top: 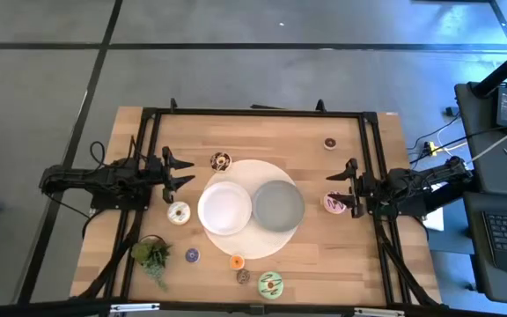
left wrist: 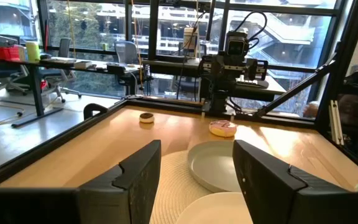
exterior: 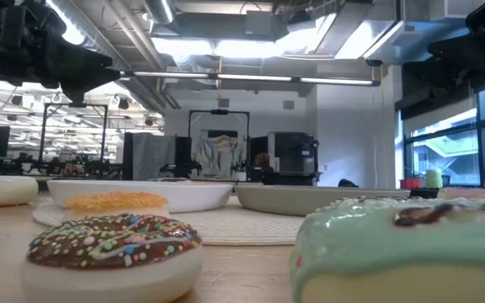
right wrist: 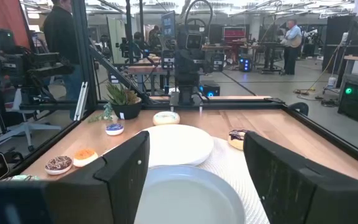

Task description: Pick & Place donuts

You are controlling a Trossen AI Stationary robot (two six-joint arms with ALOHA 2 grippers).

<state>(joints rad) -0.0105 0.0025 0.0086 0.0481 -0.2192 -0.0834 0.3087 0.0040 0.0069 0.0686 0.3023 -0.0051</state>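
Observation:
Both arms hover above the table and touch nothing. My left gripper (top: pixel 181 173) (left wrist: pixel 197 180) is open at the left side, between the chocolate-and-white donut (top: pixel 220 161) and the white-iced donut (top: pixel 179 212). My right gripper (top: pixel 340 187) (right wrist: pixel 194 180) is open at the right side, just beside the pink donut (top: pixel 334 202) (left wrist: pixel 222 127). A brown mini donut (top: pixel 330 143) lies near the far right corner. Along the near edge lie a purple mini (top: pixel 191 255), an orange mini (top: pixel 237 261), a chocolate sprinkled donut (top: pixel 244 276) (exterior: pixel 112 252) and a green-iced donut (top: pixel 270 283) (exterior: pixel 402 252).
A white dish (top: pixel 225 208) and a grey dish (top: pixel 278 205) sit side by side on a round woven mat (top: pixel 252 172) in the table's middle. A small leafy plant (top: pixel 152 254) stands near the near-left corner. A black frame (top: pixel 253 113) rims the table. People stand in the room beyond.

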